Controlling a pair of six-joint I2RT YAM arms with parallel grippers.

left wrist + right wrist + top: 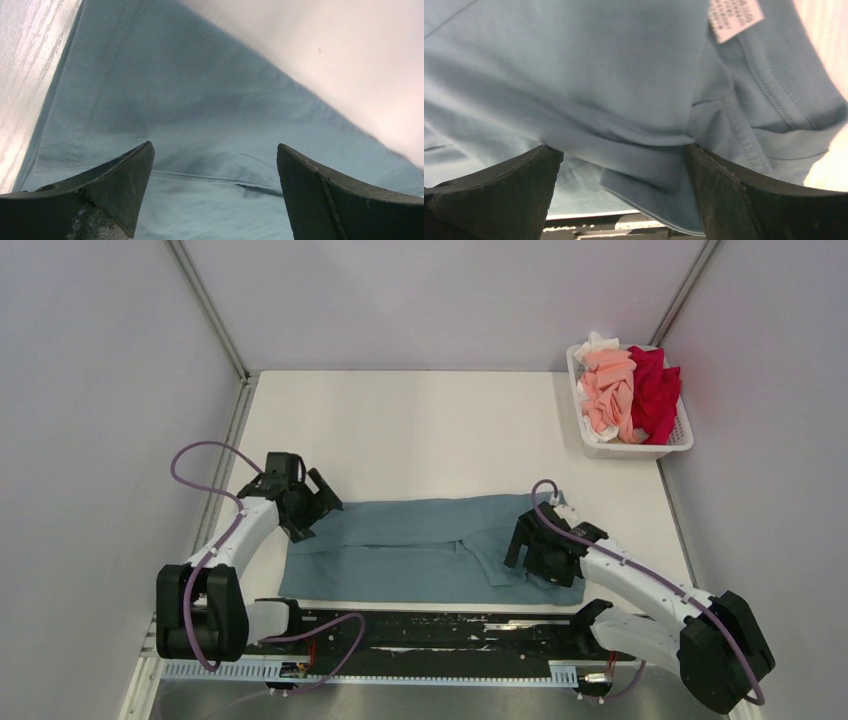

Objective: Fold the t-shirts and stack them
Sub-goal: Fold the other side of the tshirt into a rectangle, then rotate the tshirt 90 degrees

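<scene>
The dusty blue-grey t-shirt [400, 545] lies spread across the near part of the table, its right part folded over. My left gripper [318, 502] is open over the shirt's far left corner; in the left wrist view the gripper [215, 150] hovers just above flat cloth [200, 100]. My right gripper [527, 540] is over the shirt's right part. In the right wrist view the gripper [624, 150] stands wide open with a fold of the shirt [574, 75] bunched between the fingers. The white neck label [734, 17] shows there.
A white slatted basket [682, 440] stands at the back right of the table. It holds a salmon pink shirt [608, 390], a crimson red shirt [655, 390] and a bit of white cloth [598, 343]. The table's front edge with the arms' rail [420, 625] runs just below the shirt.
</scene>
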